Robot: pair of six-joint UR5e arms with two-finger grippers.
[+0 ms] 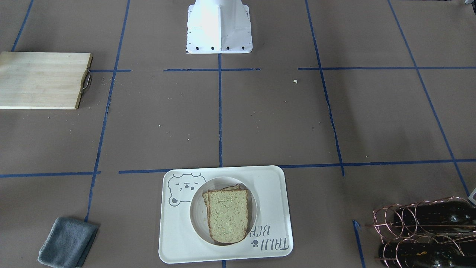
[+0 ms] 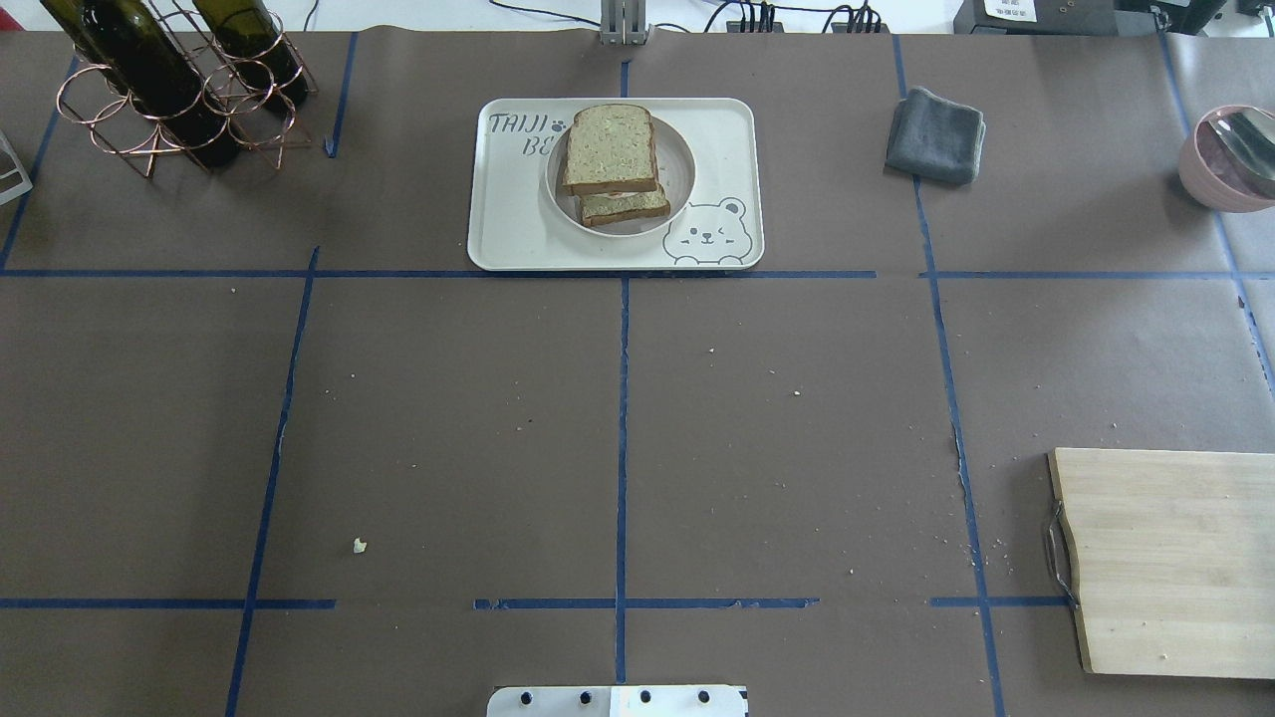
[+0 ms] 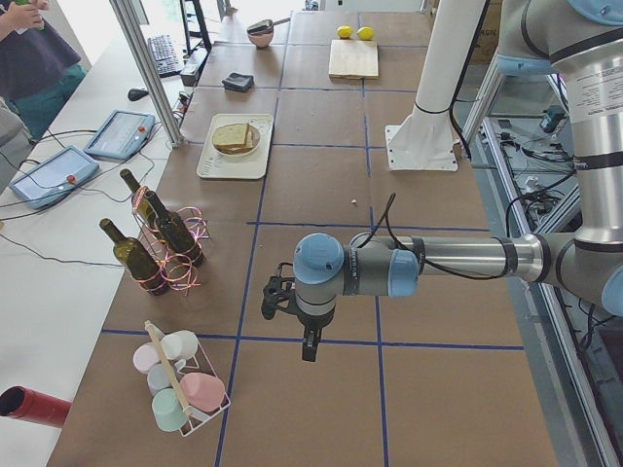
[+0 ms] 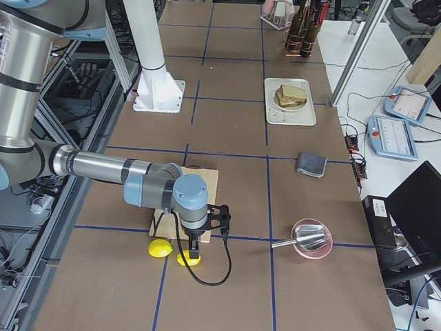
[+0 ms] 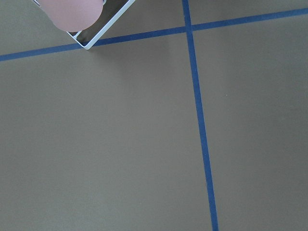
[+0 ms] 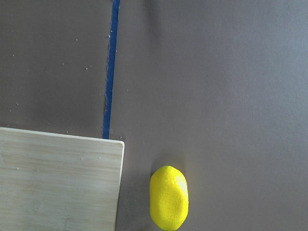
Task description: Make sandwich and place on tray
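**Both arms out at the table ends, sandwich sitting on the tray**

Fingers first. The left gripper [image 3: 310, 348] is only showing up in a side view, so I can't tell if its fingers are apart or together. It's pointing straight down and hanging over plain table, close to a crossing of blue tape lines. Its wrist camera is just catching a corner of the cup rack [image 3: 185, 389] at the top left.

Same deal with the right gripper [image 4: 195, 252]: side view only, so I can't tell the finger state there either. It's pointing down and hovering right above 1 of the 2 lemons [image 4: 160, 248], which are lying on the table just off the edge of the board [image 2: 1165, 558], not touching it.

The sandwich [image 2: 610, 159] is looking like 2 bread slices stacked. The top one is sitting a bit shifted, so the bottom slice is peeking out on the robot's side. It's resting on a round plate [image 2: 683, 167], and the plate is sitting on the tray [image 2: 508, 221], between the bear face and the lettering. The tray is lying at the far edge of the table, straight across from the robot's base and well apart from both grippers.

Around it, a grey cloth [image 2: 936, 134] is lying off to the robot's right of the tray. A wine rack [image 2: 169, 110] holding dark bottles is standing off to its left. A pink bowl [image 2: 1220, 164] is sitting at the far right. Crumbs are lying scattered over the table.
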